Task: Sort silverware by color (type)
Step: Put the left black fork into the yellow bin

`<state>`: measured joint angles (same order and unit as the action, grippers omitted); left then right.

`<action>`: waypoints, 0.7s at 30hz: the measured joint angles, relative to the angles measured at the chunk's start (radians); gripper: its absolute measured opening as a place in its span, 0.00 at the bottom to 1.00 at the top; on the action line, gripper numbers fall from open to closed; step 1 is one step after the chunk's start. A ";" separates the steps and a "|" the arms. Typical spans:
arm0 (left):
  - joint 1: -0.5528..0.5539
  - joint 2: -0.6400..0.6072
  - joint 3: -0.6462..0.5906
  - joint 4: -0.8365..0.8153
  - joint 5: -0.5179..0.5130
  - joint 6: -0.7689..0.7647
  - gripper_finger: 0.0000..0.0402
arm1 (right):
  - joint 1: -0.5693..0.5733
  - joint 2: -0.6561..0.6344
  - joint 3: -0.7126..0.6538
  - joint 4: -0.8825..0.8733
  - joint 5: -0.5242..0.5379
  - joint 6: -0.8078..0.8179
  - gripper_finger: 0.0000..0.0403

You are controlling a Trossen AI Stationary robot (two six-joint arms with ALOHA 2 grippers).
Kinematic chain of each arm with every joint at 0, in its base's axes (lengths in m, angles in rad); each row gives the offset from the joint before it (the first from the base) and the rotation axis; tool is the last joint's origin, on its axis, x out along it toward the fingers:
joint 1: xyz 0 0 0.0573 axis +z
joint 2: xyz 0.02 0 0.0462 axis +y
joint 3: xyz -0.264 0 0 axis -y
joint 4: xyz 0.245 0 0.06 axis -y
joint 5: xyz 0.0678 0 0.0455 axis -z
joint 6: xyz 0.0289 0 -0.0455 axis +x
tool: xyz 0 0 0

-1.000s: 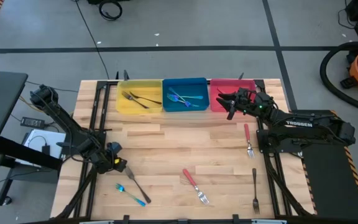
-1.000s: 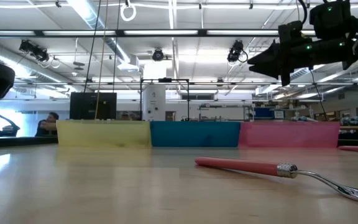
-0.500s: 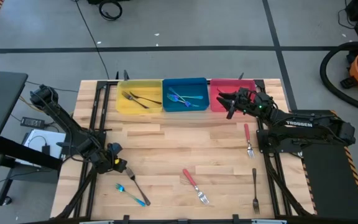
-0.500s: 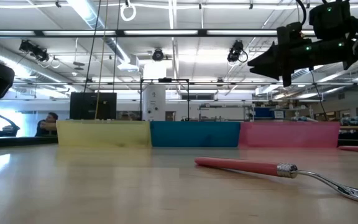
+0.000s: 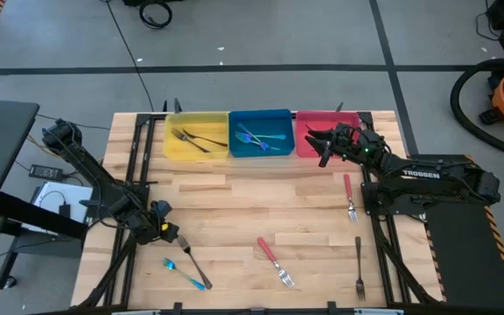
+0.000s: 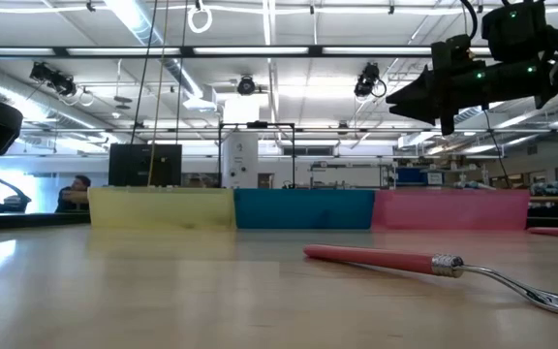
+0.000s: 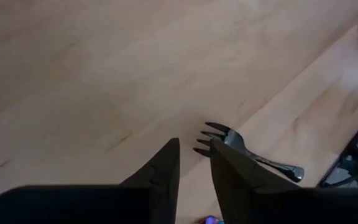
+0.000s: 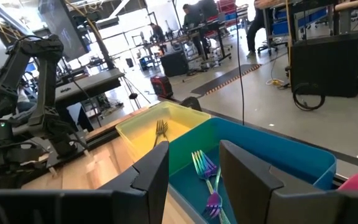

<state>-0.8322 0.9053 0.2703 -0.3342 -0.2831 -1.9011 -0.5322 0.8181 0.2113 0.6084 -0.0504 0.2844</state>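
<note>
My sorting is partly done. On the table, the yellow bin at eleven o'clock holds two dark forks, and the blue bin at twelve holds blue-handled forks. I cannot see any fork inside the red bin at one o'clock, because my right arm hides much of it.

Five pieces are left on the wood: a blue fork and a dark fork at seven o'clock, a red fork at six, a second dark fork at five, and a second red fork at three.

My right pincer hovers over the red bin, fingers parted, holding nothing. My left pincer sits low at seven o'clock, slightly open and empty, its tips just beside the tines of the dark fork there. I judge that fork is my next pick, bound for yellow.
</note>
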 joint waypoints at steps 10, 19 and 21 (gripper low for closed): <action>0.058 0.138 0.000 0.161 0.014 0.088 0.22 | 0.000 0.000 0.000 -0.004 -0.001 0.000 0.37; 0.093 0.222 0.002 0.238 0.117 0.112 0.22 | 0.000 0.000 0.000 -0.006 -0.001 0.000 0.37; 0.102 0.234 0.003 0.255 0.121 0.133 0.22 | 0.000 0.000 0.000 -0.007 0.003 0.000 0.37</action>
<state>-0.7298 1.1393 0.2729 -0.0789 -0.1620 -1.7679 -0.5323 0.8181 0.2111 0.6018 -0.0478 0.2844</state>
